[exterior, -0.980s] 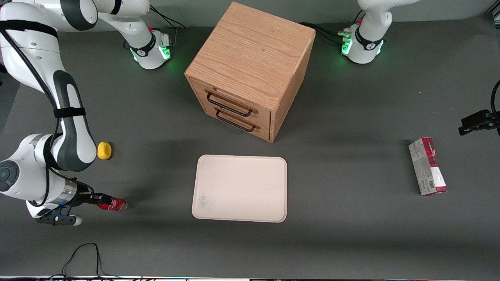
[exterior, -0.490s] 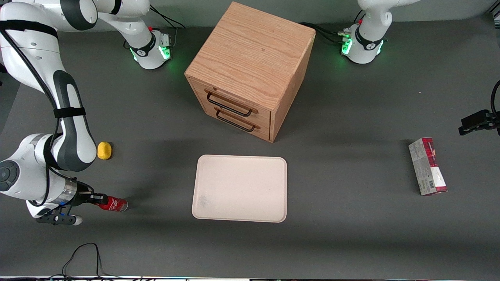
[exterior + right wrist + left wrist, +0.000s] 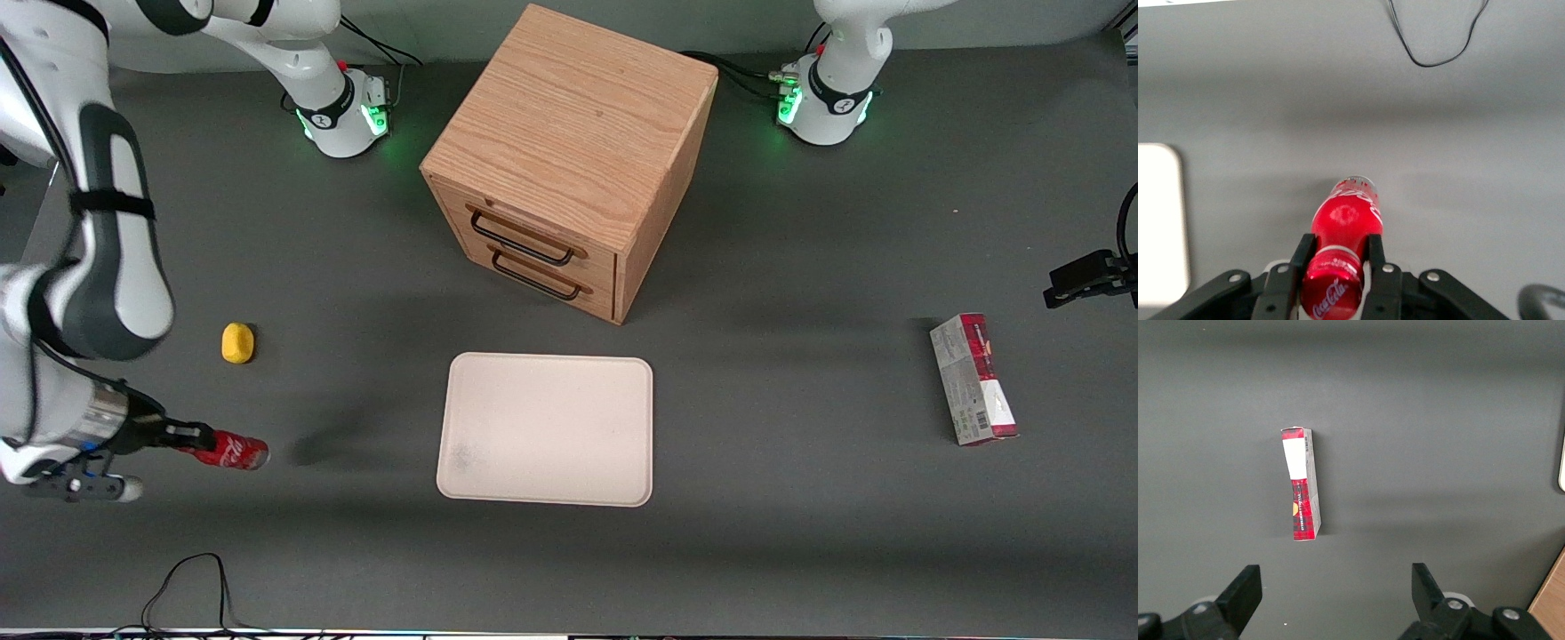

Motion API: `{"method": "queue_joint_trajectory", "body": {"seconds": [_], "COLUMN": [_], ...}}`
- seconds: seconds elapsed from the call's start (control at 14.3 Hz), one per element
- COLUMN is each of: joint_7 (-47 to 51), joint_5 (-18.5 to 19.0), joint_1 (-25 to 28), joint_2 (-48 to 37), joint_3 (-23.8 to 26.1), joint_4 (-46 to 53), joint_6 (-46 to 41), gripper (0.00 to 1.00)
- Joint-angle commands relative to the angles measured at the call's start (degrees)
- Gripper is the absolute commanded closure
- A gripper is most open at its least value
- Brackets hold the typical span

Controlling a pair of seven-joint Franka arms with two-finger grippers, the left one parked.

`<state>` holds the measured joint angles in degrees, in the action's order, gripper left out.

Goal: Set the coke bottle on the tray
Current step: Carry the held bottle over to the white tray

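The small red coke bottle (image 3: 229, 451) with white script hangs above the table at the working arm's end, its shadow apart from it. My right gripper (image 3: 197, 439) is shut on its neck and cap. In the right wrist view the two black fingers (image 3: 1303, 258) clamp the bottle (image 3: 1347, 217) just below the red cap, and the gripper (image 3: 1337, 263) holds it over bare table. The cream tray (image 3: 546, 429) lies flat in front of the wooden drawer cabinet, empty, well away from the bottle; its edge shows in the right wrist view (image 3: 1161, 220).
A wooden two-drawer cabinet (image 3: 569, 160) stands farther from the front camera than the tray. A yellow lump (image 3: 237, 343) lies near the working arm. A red-and-grey carton (image 3: 973, 380) lies toward the parked arm's end. A black cable (image 3: 187, 587) loops at the table's near edge.
My gripper has lifted the coke bottle off the table and drawn it a little away from the tray; the arm has risen with it.
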<state>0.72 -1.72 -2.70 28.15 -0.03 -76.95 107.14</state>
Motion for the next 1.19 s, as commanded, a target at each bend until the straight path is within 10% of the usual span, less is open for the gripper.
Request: {"method": "queue_joint_trajectory", "body": {"seconds": [0.0,0.28,0.63,1.12], "joint_7": [-0.37,11.02,27.83,36.37], "joint_5": [1.44,12.42,11.92,11.3], "joint_1": [0.67,1.29,3.57,8.15], "joint_2": [-5.46,-9.34,-8.65,-1.18], "joint_3": [1.87,13.71,24.89,26.14], "joint_4": [5.04,7.34,6.73,-3.27], "joint_6": [-10.77,-17.47,-15.3,3.57], "gripper": [1.0,1.0,1.0,1.0]}}
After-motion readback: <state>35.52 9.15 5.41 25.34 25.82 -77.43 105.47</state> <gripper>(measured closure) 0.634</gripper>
